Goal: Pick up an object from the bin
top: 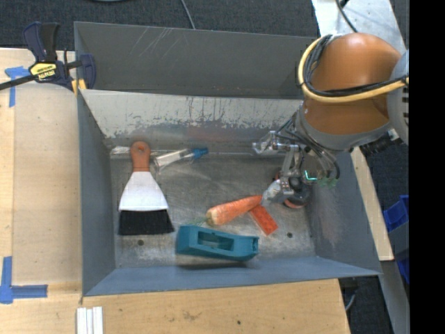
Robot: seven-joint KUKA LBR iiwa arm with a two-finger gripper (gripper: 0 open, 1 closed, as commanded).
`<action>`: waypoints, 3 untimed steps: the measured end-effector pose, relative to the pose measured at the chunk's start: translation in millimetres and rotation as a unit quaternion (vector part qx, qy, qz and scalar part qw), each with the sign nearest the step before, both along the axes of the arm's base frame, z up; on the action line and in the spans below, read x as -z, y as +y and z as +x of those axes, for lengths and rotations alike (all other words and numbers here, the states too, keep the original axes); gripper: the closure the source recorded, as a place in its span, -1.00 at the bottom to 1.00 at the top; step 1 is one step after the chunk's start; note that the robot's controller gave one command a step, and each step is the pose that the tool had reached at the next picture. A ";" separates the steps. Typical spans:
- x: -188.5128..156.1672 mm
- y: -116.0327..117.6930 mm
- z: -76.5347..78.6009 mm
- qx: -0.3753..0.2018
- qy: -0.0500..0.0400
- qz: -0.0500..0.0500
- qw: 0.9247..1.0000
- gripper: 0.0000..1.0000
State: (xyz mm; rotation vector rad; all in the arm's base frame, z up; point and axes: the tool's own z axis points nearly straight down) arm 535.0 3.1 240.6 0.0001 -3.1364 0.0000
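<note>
Gripper (292,192) low over bin floor (208,179), right side, just beside thin end of carrot (235,209); pincer open or closed: cannot tell. Carrot lies mid-floor, red strip (263,220) touching it. Suggested: centre over carrot, close across its width, lift straight. Right wall (335,211) near; dispenser (215,243) close below carrot; open floor leftward toward brush (144,200).

The orange cover (351,82) blocks the bin's (208,61) back right corner and the top of the gripper (293,190). The arm is cut off at the right edge. The small red-and-dark bit (297,200) under the gripper is too small to identify. Can't tell if the carrot-shaped orange thing (235,210) touches the gripper. The clear stick with blue end (179,156) at the back wall is blurred: pen or syringe, unclear. The shiny metal piece (266,145) could be a bin item or a gripper part.
</note>
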 end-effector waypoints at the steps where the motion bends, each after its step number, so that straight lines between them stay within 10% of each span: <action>1: -4.6 0.0 1.5 0.000 -0.004 0.000 1.000 -1.00; 3: 90.3 54.1 -7.6 -0.097 -0.003 0.000 0.995 -1.00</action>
